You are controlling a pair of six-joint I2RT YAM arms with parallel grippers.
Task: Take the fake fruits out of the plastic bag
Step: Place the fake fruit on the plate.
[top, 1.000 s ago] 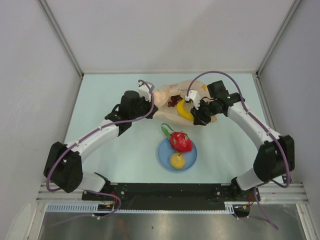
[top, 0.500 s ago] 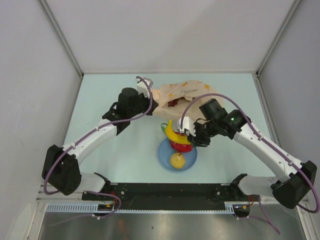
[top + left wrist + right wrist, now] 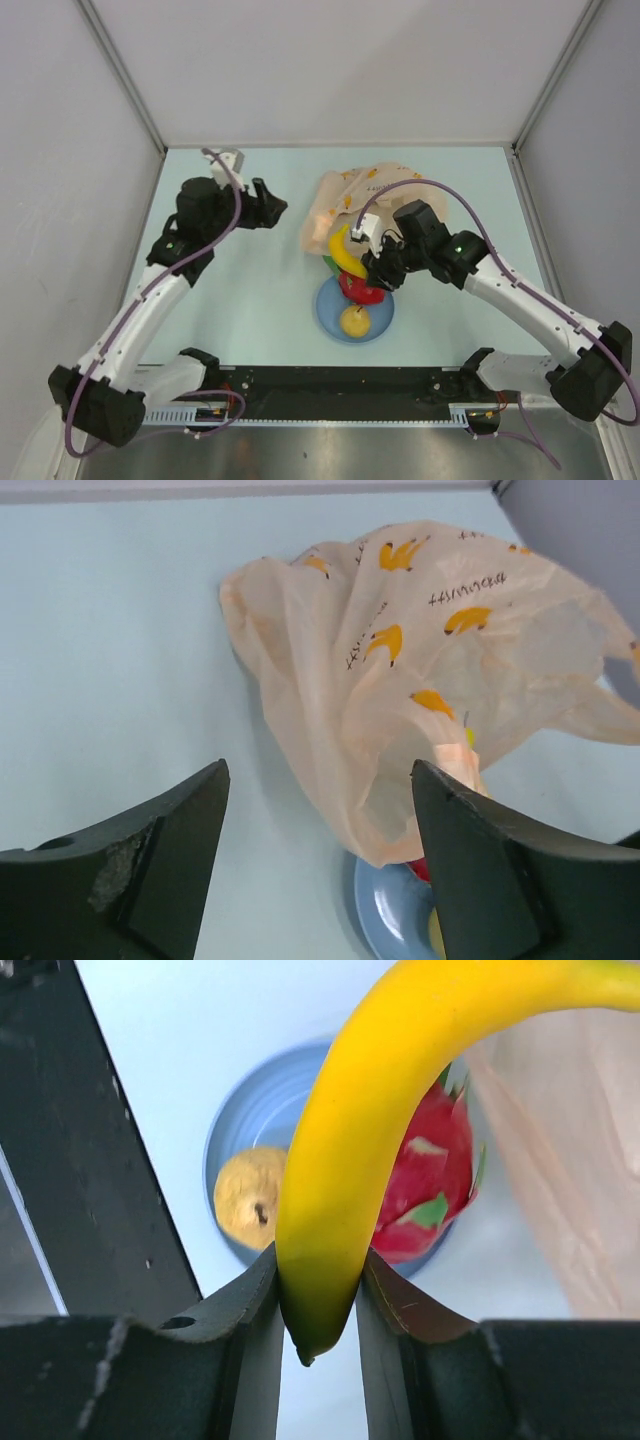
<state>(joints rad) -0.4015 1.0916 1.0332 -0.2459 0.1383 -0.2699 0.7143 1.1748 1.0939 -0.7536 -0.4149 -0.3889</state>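
The peach-orange plastic bag (image 3: 368, 190) (image 3: 420, 660) lies crumpled on the table beyond the plate. My left gripper (image 3: 272, 210) (image 3: 318, 780) stands open to the left of the bag, clear of it, with nothing between its fingers. The yellow banana (image 3: 345, 250) (image 3: 380, 1130) is out of the bag, with my right gripper (image 3: 372, 264) (image 3: 318, 1290) shut on its lower end just above the blue plate (image 3: 330, 312) (image 3: 235, 1120). On the plate rest the red dragon fruit (image 3: 360, 288) (image 3: 435, 1185) and the yellowish pear-like fruit (image 3: 352, 321) (image 3: 250, 1195).
The bag's lower edge lies just beyond the far rim of the plate (image 3: 385, 920). Grey walls enclose the table on the left, back and right. The arm bases and a black rail (image 3: 340, 380) run along the near edge.
My left gripper has let go of the bag, opened and drawn back to the left. My right gripper has carried the banana from the bag to above the plate. The bag has slumped.
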